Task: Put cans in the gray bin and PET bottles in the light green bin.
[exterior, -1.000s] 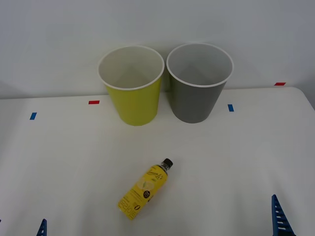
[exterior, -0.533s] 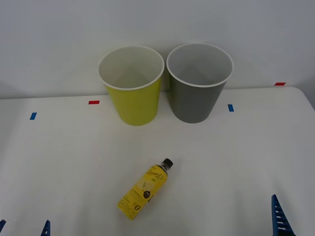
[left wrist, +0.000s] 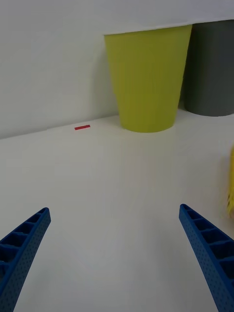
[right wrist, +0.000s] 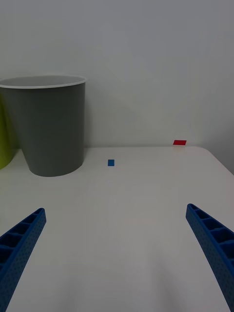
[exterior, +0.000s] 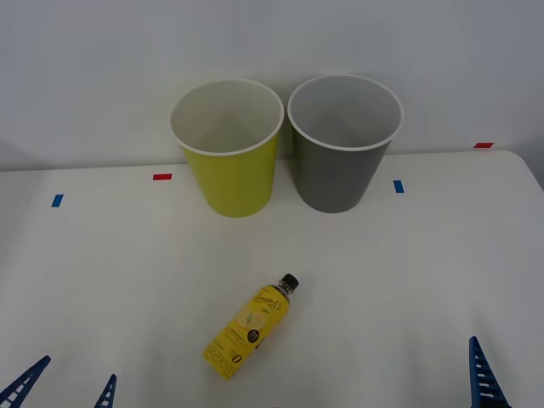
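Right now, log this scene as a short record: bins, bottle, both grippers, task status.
light green bin: upright at the table's far side, nothing visible inside
gray bin: upright, beside the green one on the robot's right, nothing visible inside
PET bottle: lying on its side on the table, black cap toward the bins
left gripper: open, low at the near edge, left of the bottle
right gripper: open, at the near right edge, facing the gray bin
status: bottle not yet grasped
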